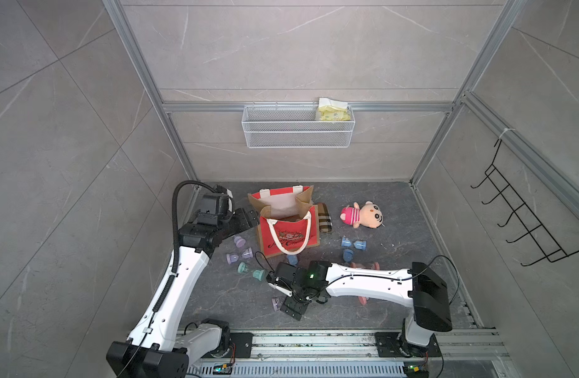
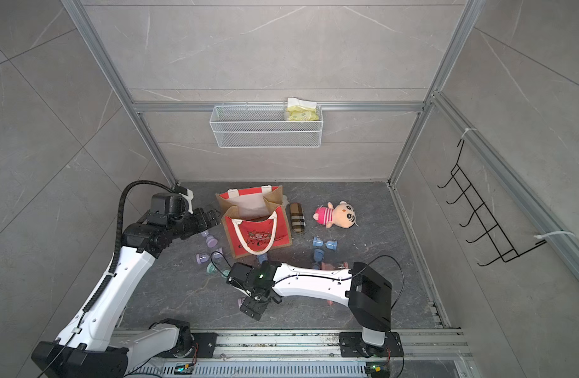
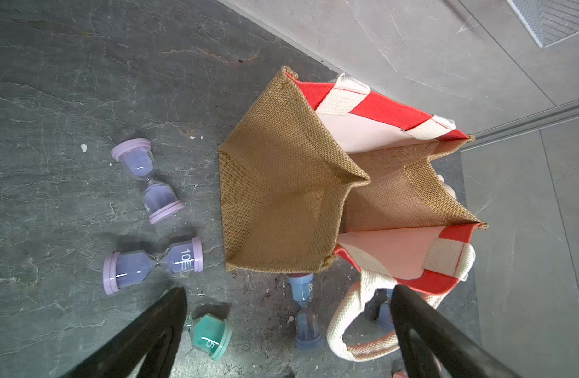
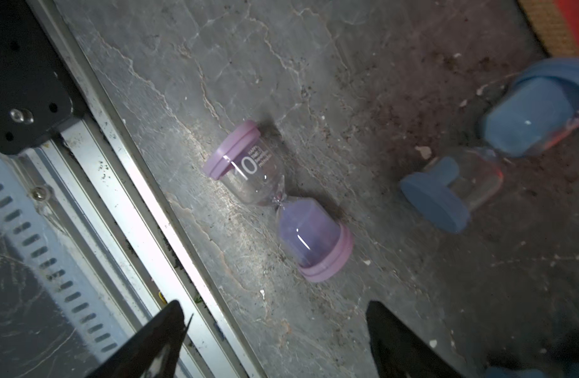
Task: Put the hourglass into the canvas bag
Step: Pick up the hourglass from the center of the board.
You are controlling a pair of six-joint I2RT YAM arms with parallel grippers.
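Standing at the rail and calling the back wall twelve o'clock, I see the canvas bag (image 1: 288, 240) upright on the dark floor (image 1: 396, 229), a little toward twelve from the middle. Its mouth gapes and a white rope handle is draped over its red front.

The left gripper (image 1: 248, 217) sits just at the bag's nine o'clock, beside the burlap side. In the left wrist view (image 3: 288, 291) its jaws are spread wide with nothing between them. I can't tell whether it touches the cloth.

The right gripper (image 1: 293, 309) hangs low at the bag's six o'clock, near the rail, with its jaws parted and nothing in them. The purple hourglass (image 1: 276, 303) lies on its side on the floor, just at that gripper's nine o'clock and well apart from the bag. In the right wrist view it lies (image 4: 278, 201) beyond the fingertips, not between them, with a white "10" on its clear bulb and the sand in the other.

Two other purple hourglasses (image 3: 152, 263) lie at the bag's eight o'clock, and a teal hourglass (image 3: 209, 335) at seven. A blue hourglass (image 3: 307, 330) lies just by the bag's front bottom edge. At three o'clock a plaid cylinder (image 1: 323, 217) lies just beside the bag, with a plush doll (image 1: 363, 214) farther along that way
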